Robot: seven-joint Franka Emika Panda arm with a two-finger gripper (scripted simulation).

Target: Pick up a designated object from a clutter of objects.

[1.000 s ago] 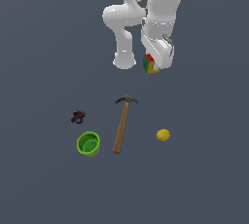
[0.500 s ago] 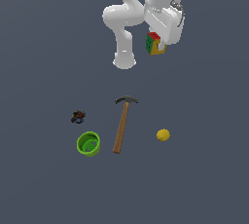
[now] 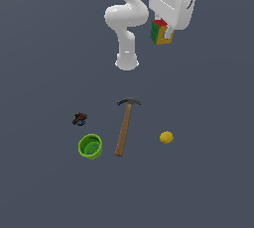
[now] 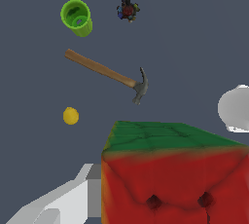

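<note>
The designated object, a cube (image 3: 160, 31) with red, green and yellow faces, hangs high above the floor at the top of the exterior view, with my gripper (image 3: 162, 33) shut on it. In the wrist view the cube (image 4: 175, 174) fills the near part of the picture, red face toward the camera and green face beyond, with one pale finger (image 4: 58, 201) beside it. The rest of the clutter lies far below on the dark floor: a wooden-handled hammer (image 3: 125, 125), a green cup (image 3: 90, 146), a yellow ball (image 3: 166, 137) and a small dark object (image 3: 79, 119).
The arm's white base (image 3: 127, 62) stands on the floor behind the clutter, and shows as a pale blob (image 4: 236, 108) in the wrist view. The hammer (image 4: 109, 75), cup (image 4: 77, 17), ball (image 4: 71, 116) and dark object (image 4: 128, 10) all show small in the wrist view.
The gripper has risen and shifted toward the exterior view's right, carrying the cube higher. The items on the floor have not moved.
</note>
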